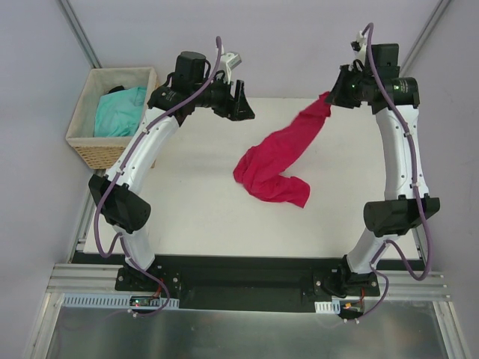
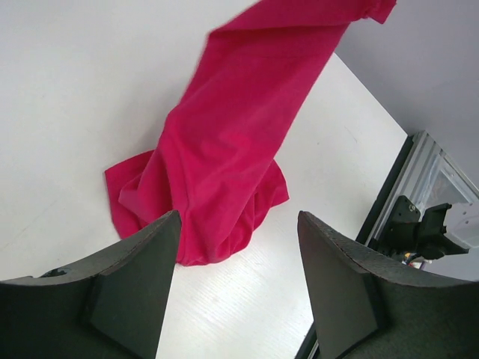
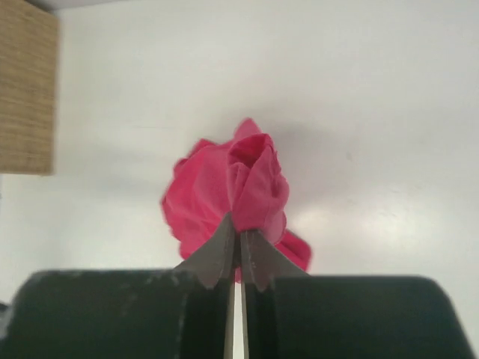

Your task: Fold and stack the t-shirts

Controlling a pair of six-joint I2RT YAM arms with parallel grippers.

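While the right gripper [image 3: 239, 243] is pinched tight on one end of the crimson t-shirt [image 1: 277, 161], holding it up above the table's [image 1: 194, 217] far right corner, the rest of the cloth slopes down to a crumpled heap near the table's middle. The left gripper [image 2: 239, 217] hangs partly open and empty over the far edge, apart from the cloth. The turquoise t-shirt [image 1: 120, 112] lies in the wicker basket [image 1: 97, 153] beside the far left corner.

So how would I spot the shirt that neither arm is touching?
Start at the white table, then look to the wicker basket by its far left corner. The turquoise t-shirt lies crumpled inside it, whereas the pink t-shirt is out over the tabletop.
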